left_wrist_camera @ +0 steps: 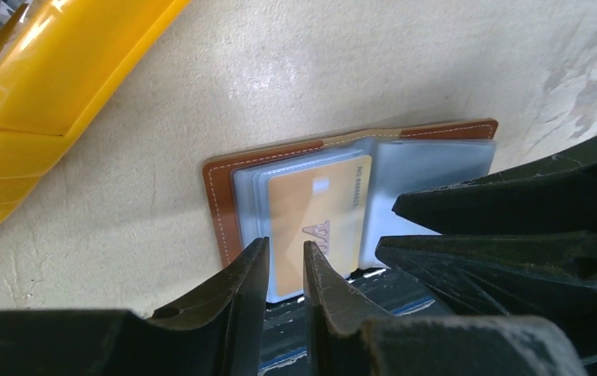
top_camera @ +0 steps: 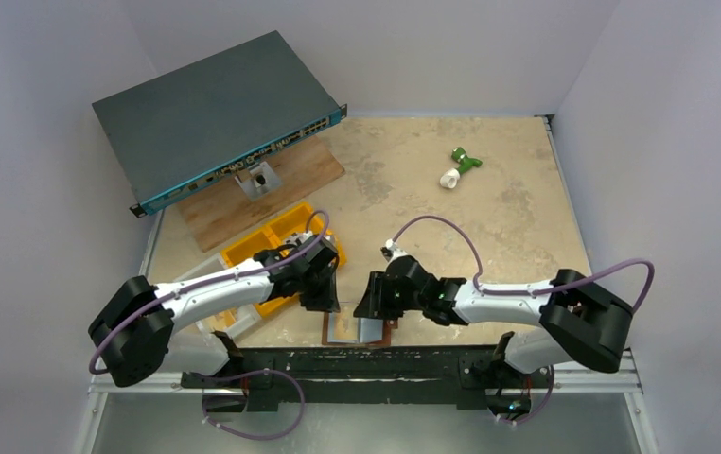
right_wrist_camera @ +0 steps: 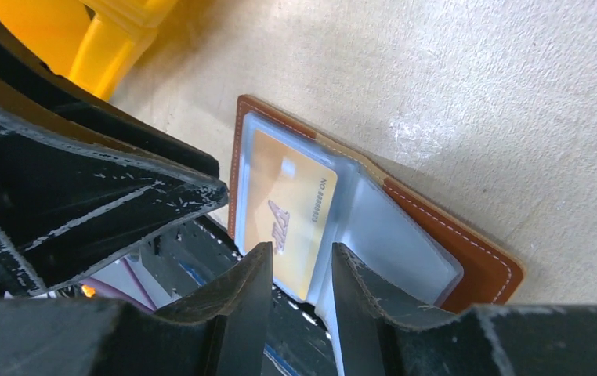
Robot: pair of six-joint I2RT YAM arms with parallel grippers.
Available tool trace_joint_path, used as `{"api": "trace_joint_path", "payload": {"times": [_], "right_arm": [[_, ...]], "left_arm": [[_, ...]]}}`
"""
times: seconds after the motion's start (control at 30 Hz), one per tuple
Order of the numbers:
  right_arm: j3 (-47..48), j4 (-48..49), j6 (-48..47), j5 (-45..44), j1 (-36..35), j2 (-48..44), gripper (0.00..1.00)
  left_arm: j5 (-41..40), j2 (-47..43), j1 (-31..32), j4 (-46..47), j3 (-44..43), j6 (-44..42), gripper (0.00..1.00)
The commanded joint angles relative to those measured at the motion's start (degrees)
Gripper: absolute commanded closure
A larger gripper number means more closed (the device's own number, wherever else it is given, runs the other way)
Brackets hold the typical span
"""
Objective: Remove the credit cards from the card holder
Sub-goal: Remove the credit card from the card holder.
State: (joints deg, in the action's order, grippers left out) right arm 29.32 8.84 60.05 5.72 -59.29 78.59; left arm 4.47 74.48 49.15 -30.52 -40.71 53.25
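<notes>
The brown leather card holder (top_camera: 330, 331) lies open at the table's near edge, between both grippers. Its pale grey-blue plastic sleeves hold a gold-orange card (left_wrist_camera: 319, 211); the leather edge (left_wrist_camera: 218, 204) frames them. The same card (right_wrist_camera: 291, 204) and holder (right_wrist_camera: 479, 258) show in the right wrist view. My left gripper (left_wrist_camera: 284, 249) hovers over the card's near end, jaws slightly apart and empty. My right gripper (right_wrist_camera: 301, 252) hovers over the sleeve fold, jaws apart and empty. In the top view the left gripper (top_camera: 324, 301) and right gripper (top_camera: 368, 305) nearly meet above the holder.
A yellow plastic bin (top_camera: 272, 241) stands just left of the holder, also in the left wrist view (left_wrist_camera: 45, 70). A network switch (top_camera: 215, 113) rests on a wood board (top_camera: 281, 184) at the back left. A green and white object (top_camera: 458, 167) lies at the back right.
</notes>
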Motion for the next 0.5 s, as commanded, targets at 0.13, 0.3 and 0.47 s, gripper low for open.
{"api": "trace_joint_path", "payload": {"times": [0.13,0.3,0.47], "right_arm": [[-1.6,8.2,0.8,5.2,1.2,3.5,0.67],[-3.2,11.7,1.4,7.0,2.3,6.6,0.68],[-4.2,15.6,2.0,8.8,3.0,9.8,0.69]], "left_arm": [[2.2,1.6,-0.3,4.0,2.4,-1.2,0.78],[3.7,3.5,0.2,7.1,3.9,1.0,0.82],[3.4,4.7,1.9,9.4,4.9,4.8,0.89]]}}
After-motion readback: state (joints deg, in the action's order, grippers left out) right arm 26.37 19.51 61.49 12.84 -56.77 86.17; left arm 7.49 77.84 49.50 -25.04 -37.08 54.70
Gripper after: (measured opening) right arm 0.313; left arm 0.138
